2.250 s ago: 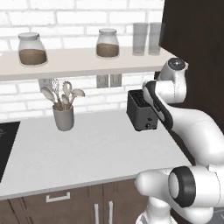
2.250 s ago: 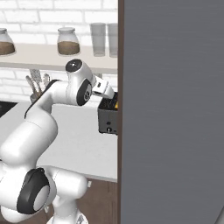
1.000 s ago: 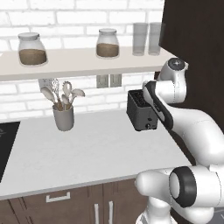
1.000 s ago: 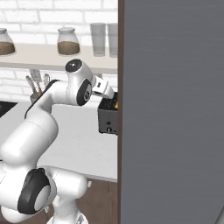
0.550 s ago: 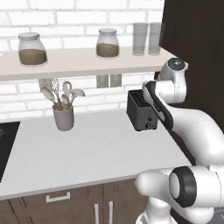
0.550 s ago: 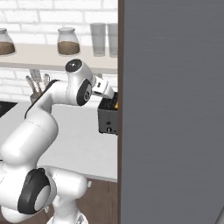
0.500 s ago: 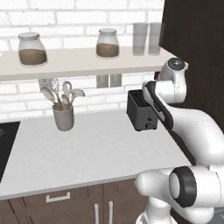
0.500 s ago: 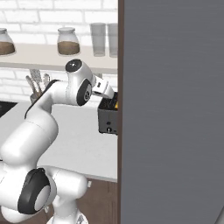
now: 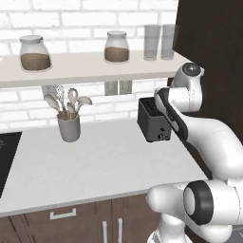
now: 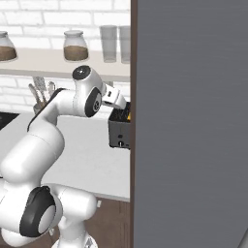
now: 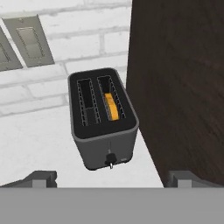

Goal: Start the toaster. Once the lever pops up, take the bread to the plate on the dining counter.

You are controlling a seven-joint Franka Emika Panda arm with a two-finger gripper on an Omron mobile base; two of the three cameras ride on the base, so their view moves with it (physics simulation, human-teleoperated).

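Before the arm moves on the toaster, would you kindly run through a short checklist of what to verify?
1. Gripper open: ok, fingertips stand wide apart.
2. Toaster in the hand view, upright on the worktop: ok.
3. Bread in a slot: ok, one slice in the slot nearer the dark cabinet panel.
4. Lever position: cannot tell; a small knob shows on the end face.
5. Gripper clear of the toaster: ok, not touching.

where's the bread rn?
In the hand view the bread sits down in the right-hand slot of the toaster, on the counter beside the dark cabinet panel.
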